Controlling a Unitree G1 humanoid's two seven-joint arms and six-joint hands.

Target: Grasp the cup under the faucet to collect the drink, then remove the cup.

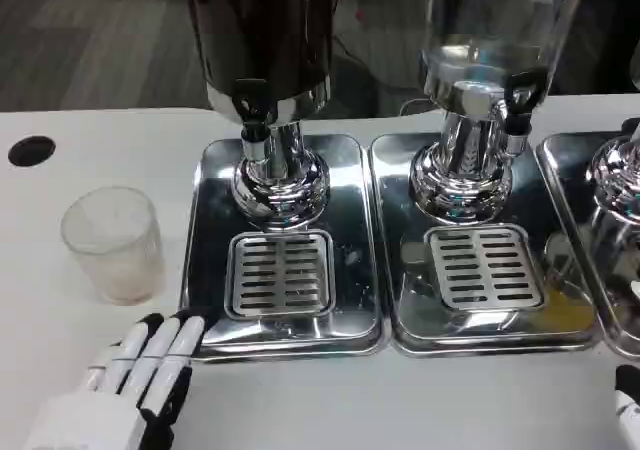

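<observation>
A clear plastic cup (113, 243) stands upright on the white table, left of the dispensers, and looks empty. My left hand (130, 380) lies below it near the front edge, fingers stretched forward and together, holding nothing, a short gap from the cup. The dark drink dispenser (262, 40) has a black faucet (252, 110) above a slotted drip grate (281, 273). A small part of my right hand (628, 400) shows at the lower right edge.
A second, clear dispenser (490, 60) with its own faucet (520, 100) stands on the neighbouring steel tray (480, 270). A third tray (610, 260) is cut off at the right. A black hole (31, 150) sits in the table at far left.
</observation>
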